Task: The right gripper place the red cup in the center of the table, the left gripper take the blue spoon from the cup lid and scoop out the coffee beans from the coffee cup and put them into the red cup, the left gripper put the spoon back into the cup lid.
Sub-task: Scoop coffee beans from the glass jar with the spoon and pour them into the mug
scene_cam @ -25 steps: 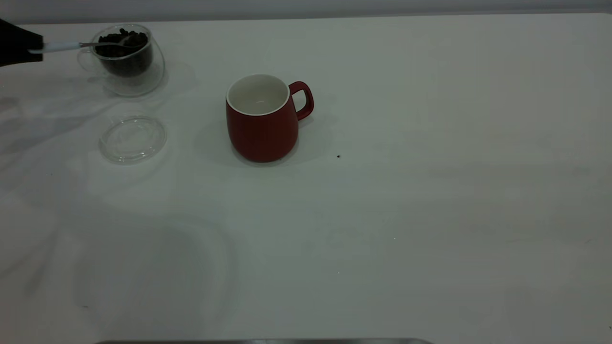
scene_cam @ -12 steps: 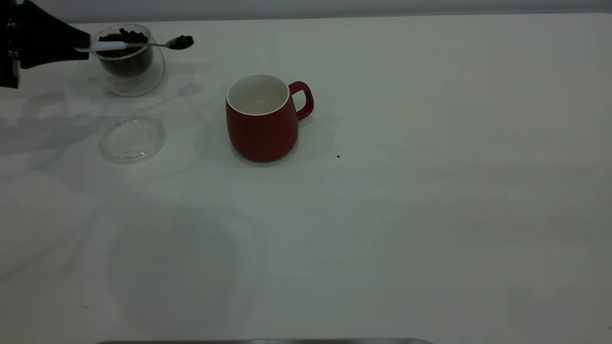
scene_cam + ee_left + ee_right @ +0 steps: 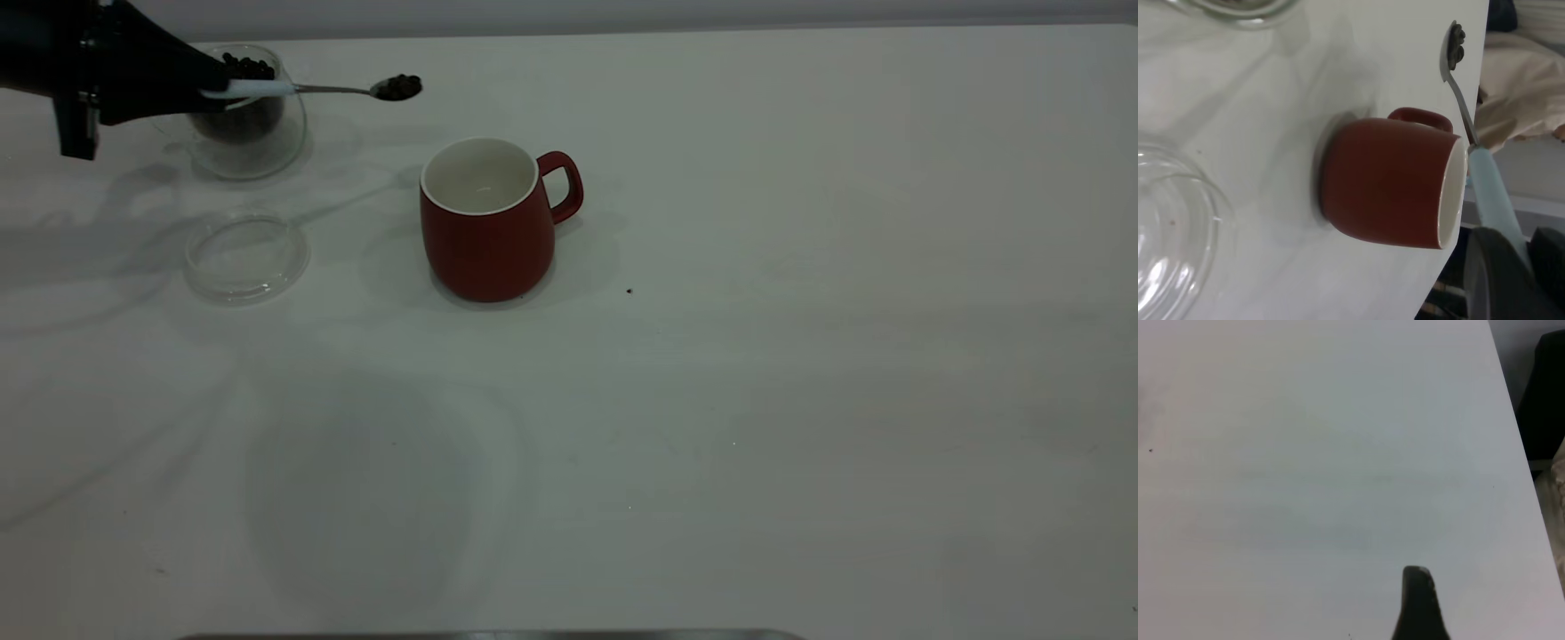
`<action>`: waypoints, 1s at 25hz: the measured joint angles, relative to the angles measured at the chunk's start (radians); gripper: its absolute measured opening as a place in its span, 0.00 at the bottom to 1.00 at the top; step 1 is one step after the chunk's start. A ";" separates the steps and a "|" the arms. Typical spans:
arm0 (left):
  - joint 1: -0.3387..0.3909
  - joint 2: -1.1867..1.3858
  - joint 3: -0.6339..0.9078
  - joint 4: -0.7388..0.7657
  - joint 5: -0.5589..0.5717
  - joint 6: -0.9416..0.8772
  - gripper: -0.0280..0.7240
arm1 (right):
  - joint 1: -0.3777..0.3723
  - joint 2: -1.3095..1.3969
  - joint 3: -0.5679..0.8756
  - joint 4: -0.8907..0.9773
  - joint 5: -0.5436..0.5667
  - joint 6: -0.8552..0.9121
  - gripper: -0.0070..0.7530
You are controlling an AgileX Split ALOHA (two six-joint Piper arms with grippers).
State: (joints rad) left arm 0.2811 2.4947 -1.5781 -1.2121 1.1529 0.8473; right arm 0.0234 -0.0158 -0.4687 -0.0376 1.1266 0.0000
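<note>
The left end effector (image 3: 209, 89) is seen at the far-left of the bench (image 3: 800, 356), closed on the pale handle of the blue spoon (image 3: 320, 88). The spoon is held roughly level above the bench, bowl pointing right, w/ a small heap of coffee beans (image 3: 398, 86) carried in it. The bowl is positioned between the coffee cup (image 3: 258, 133) and the red cup (image 3: 487, 222), up-left of the red cup's rim and not yet over it. The coffee cup, partly hidden behind the end effector, is seen w/ beans inside. The cup lid (image 3: 246, 256) lies flat nearer the camera, just beside the coffee cup, well left of the red cup. The red cup stands upright approx. mid-bench, handle to the right. In the right wrist view, only one fingertip of the right end effector (image 3: 1418, 607) is seen over bare bench; its opening cannot be told.
</note>
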 joint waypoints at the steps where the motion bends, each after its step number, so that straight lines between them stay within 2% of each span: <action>1: -0.006 0.000 0.000 0.000 0.000 -0.001 0.20 | 0.000 0.000 0.000 0.000 0.000 0.000 0.76; 19: -0.084 -0.048 0.000 0.016 0.004 -0.025 0.20 | 0.000 0.000 0.000 0.001 0.000 0.000 0.76; 25: -0.109 -0.048 0.000 0.075 0.004 -0.041 0.20 | 0.000 0.000 0.000 0.001 0.000 0.000 0.76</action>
State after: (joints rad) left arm 0.1721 2.4464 -1.5781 -1.1371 1.1572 0.8058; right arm 0.0234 -0.0158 -0.4687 -0.0365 1.1266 0.0000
